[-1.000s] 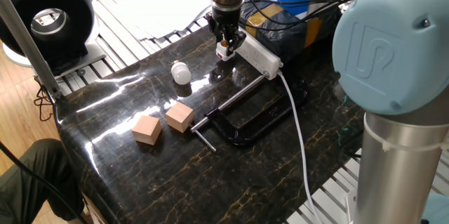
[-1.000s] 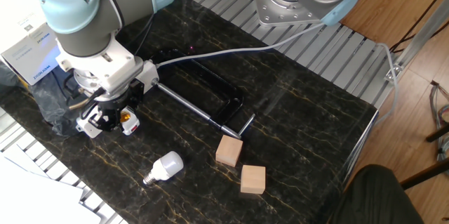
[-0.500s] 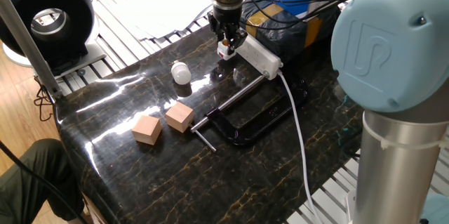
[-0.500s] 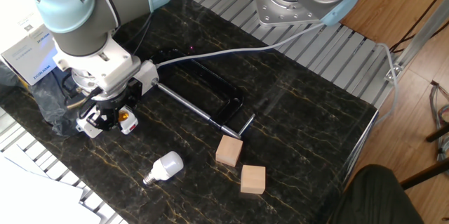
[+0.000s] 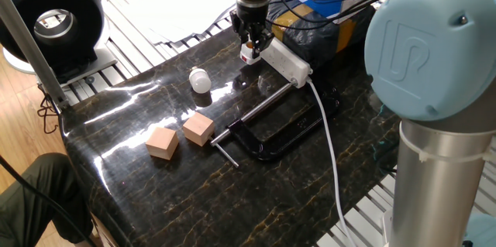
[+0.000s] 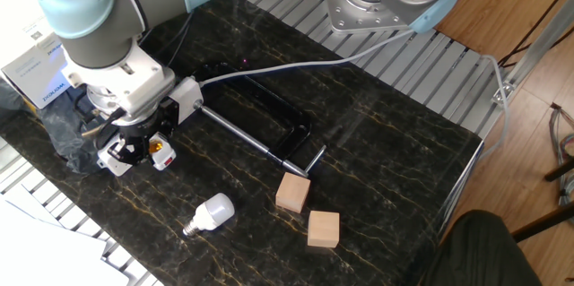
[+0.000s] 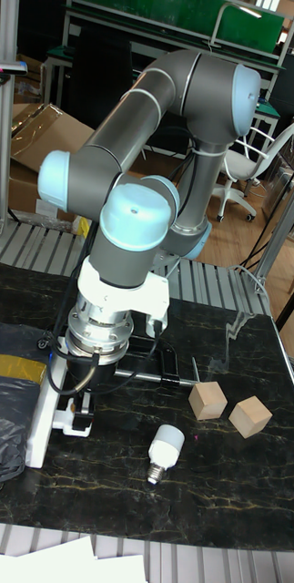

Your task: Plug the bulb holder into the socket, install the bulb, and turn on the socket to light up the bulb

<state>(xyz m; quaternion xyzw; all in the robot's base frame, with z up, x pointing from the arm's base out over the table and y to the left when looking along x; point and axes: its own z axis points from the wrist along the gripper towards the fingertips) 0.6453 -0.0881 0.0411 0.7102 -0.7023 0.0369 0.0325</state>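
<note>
L to R on worktop (image 5: 155, 193): 2 wooden cubes (image 5: 162, 142), 1 bulb (image 5: 201, 80) lying loose, 1 pincer (image 5: 250, 52) clamped on 1 bulb holder (image 5: 249, 55) at end of 1 socket (image 5: 285, 63), 1 black clamp (image 5: 271, 135).

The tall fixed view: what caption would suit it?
Robot gripper holds the bulb holder at the socket; bulb waits nearby.

One sign reads — a "UR" logo (embossed) on the arm's joint cap (image 5: 408, 55).
</note>
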